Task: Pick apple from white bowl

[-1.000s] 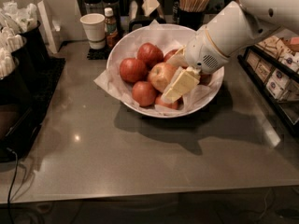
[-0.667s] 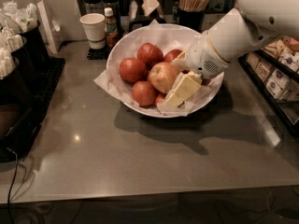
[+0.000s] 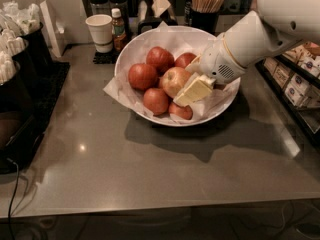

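Observation:
The apple (image 3: 169,79), the largest one, pale yellow-gold with a red blush, lies in the middle of the white bowl (image 3: 124,59) among several smaller dark red apples (image 3: 142,76). The bowl is lined with crinkled white paper and stands at the back of the grey table. My gripper (image 3: 183,84) reaches in from the right on a white arm (image 3: 250,36). One pale finger (image 3: 195,89) lies across the apple's lower right side and the other sits at its upper right. The gripper is closing on the apple, which still rests in the bowl.
A small white paper cup (image 3: 99,31) and a brown bottle (image 3: 118,30) stand behind the bowl on the left. A dark holder of wooden sticks (image 3: 206,4) stands behind it. A black rack with napkins (image 3: 15,59) is at the left, and shelves of packets (image 3: 295,79) are at the right.
The gripper and arm have shifted only slightly at the apple. The apple and the bowl have not moved.

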Controlling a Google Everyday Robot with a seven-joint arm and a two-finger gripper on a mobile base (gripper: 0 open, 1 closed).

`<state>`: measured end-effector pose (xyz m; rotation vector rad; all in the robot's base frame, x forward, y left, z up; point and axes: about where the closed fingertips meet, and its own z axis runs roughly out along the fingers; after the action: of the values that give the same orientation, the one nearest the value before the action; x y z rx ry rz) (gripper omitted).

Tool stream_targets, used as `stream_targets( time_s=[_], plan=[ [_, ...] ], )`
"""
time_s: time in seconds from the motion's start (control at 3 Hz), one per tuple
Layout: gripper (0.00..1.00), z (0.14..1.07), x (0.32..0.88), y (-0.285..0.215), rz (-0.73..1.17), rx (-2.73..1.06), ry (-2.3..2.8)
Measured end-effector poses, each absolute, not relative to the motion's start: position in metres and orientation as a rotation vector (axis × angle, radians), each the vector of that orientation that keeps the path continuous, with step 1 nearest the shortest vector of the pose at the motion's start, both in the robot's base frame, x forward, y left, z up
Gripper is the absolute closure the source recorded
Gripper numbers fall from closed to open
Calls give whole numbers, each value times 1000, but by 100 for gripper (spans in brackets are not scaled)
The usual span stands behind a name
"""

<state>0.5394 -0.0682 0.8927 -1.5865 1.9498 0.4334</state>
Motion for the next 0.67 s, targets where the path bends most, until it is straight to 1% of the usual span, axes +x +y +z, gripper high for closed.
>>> stream_targets(
  time_s=[0.33, 0.67],
  plan=[
    [81, 901, 544, -70, 417, -1553, 1952],
    [100, 910, 542, -72, 466, -1525, 1921]
  ],
)
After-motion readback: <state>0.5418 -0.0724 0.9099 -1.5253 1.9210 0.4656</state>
